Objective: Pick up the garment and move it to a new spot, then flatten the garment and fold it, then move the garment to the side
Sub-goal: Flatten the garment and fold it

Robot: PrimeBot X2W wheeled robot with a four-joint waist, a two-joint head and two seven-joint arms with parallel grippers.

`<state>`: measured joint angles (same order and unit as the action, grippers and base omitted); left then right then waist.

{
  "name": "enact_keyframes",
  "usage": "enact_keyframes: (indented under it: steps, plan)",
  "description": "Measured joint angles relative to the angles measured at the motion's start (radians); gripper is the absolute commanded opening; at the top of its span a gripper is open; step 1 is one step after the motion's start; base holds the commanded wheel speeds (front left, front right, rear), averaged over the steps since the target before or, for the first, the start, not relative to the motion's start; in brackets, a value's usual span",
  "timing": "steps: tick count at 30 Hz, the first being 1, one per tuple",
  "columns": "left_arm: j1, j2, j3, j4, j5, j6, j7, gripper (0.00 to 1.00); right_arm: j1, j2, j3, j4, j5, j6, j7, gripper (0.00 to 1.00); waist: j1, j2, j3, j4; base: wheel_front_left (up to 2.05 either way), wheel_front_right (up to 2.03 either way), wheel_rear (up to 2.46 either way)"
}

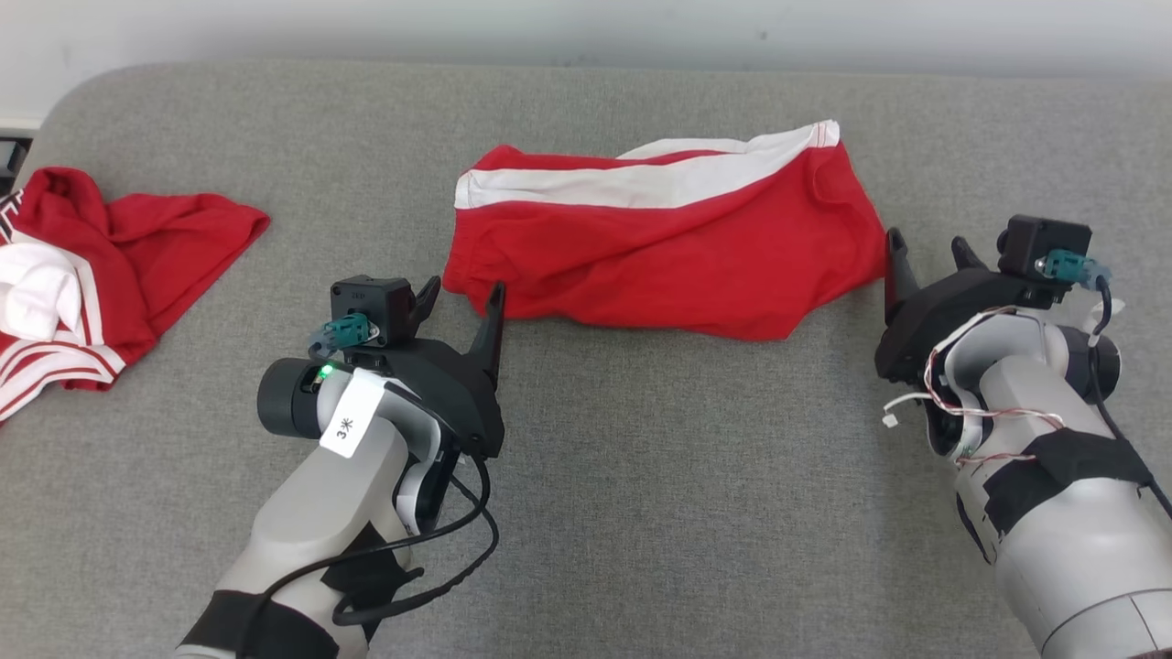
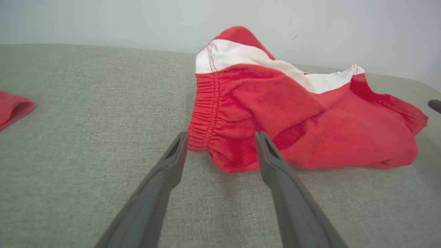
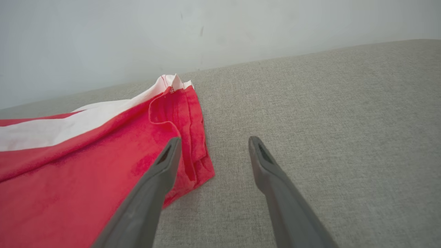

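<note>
A red garment [image 1: 668, 247] with a white stripe lies folded on the grey surface [image 1: 641, 476], mid-back. My left gripper [image 1: 462, 297] is open at its near left corner, where the elastic waistband [image 2: 203, 117] sits just beyond the fingertips. In the left wrist view the left gripper [image 2: 222, 137] has its jaws apart over that corner of the garment [image 2: 310, 120]. My right gripper [image 1: 925, 252] is open at the garment's right edge. In the right wrist view the right gripper [image 3: 213, 143] straddles the garment's [image 3: 86, 162] hemmed corner, with nothing held.
A second red and white garment [image 1: 101, 275] lies crumpled at the far left; its edge [image 2: 13, 108] shows in the left wrist view. A pale wall [image 1: 586, 27] runs behind the surface's back edge. Bare grey surface extends in front of the folded garment.
</note>
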<state>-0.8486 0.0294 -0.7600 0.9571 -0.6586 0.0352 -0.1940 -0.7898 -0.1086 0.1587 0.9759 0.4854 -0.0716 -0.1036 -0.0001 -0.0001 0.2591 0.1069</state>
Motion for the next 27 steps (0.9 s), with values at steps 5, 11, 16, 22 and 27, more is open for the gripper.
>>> enact_keyframes:
  steps: [5, 11, 16, 22, 27]
  plan:
    - [-0.007, 0.001, 0.002, 0.013, -0.002, 0.006, 0.007, 1.0, -0.023, 0.0, 0.0, 0.01, 0.006, 0.002, 0.016, 1.0, 0.0001, 0.0001, 0.027, 0.004, 0.0, 0.0, 0.0]
    - [-0.024, 0.001, 0.003, 0.031, -0.005, 0.008, 0.01, 1.0, -0.028, 0.005, -0.01, 0.04, 0.03, 0.015, 0.049, 1.0, 0.0002, 0.0001, 0.047, 0.014, 0.0, 0.0, 0.0]
    - [-0.043, 0.0, 0.001, 0.032, -0.011, 0.011, 0.01, 1.0, -0.042, 0.012, 0.0, 0.057, 0.034, 0.038, 0.075, 1.0, 0.0002, 0.0001, 0.058, 0.022, 0.0, 0.0, 0.0]
    - [-0.048, 0.0, -0.01, 0.026, -0.036, 0.017, 0.01, 1.0, -0.067, 0.014, 0.004, 0.074, 0.043, 0.047, 0.105, 1.0, 0.0002, 0.0001, 0.068, 0.027, 0.0, 0.0, 0.0]
    - [-0.051, 0.0, -0.027, 0.027, -0.039, 0.017, 0.014, 1.0, -0.08, 0.016, 0.006, 0.086, 0.05, 0.047, 0.12, 0.0, 0.0001, 0.0001, 0.073, 0.028, 0.0, 0.0, 0.0]
